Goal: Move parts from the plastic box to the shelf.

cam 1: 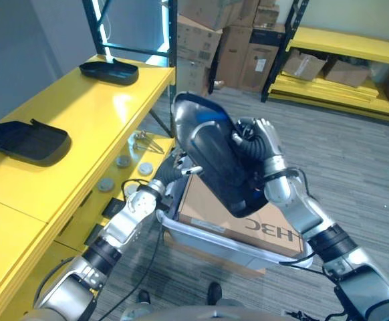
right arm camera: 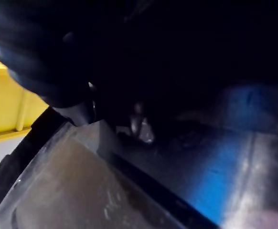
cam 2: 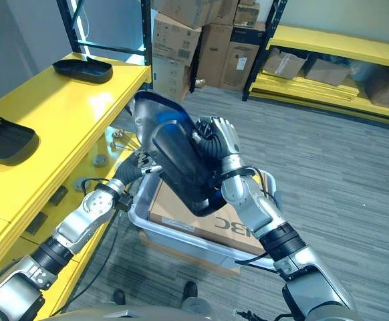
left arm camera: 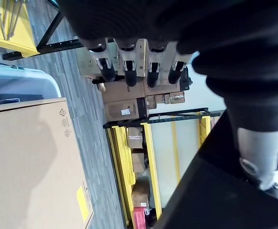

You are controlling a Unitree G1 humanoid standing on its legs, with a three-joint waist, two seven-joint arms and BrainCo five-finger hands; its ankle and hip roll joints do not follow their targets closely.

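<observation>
I see a big black part [cam 1: 214,160] held up in the air above the plastic box [cam 1: 201,234], tilted, its glossy top end twd the shelf side, lower end hanging over the cardboard [cam 1: 214,210] that lies inside the box.

Right hand [cam 1: 265,150] is on the part's right edge near the top, dark ribbed cover and silver fingers wrapped over the rim; from head cam it looks clamped on the part. Right wrist cam is very dark, just shiny black surface w/ a blue reflection close up, can't read fingers there.

Left hand [cam 2: 141,168] sits at the part's lower left side, right by the box's far-left corner. Fingers mostly hidden behind the part in the head views. Left wrist cam shows its fingers [left arm camera: 129,67] in a row, roughly straight and side by side, w/ a black surface just beside the hand; can't tell if they grip the part or just lean on it.

Yellow shelf [cam 1: 107,107] runs along the robot's left. Two more black parts lie on top of it: one near [cam 1: 27,139], one far [cam 1: 109,70] at the back end, well apart from each other. Held part isn't touching the shelf.

Bkgd: stacked cardboard boxes [cam 1: 231,40] on grey floor, another yellow rack [cam 1: 355,50] far right w/ boxes on it.
</observation>
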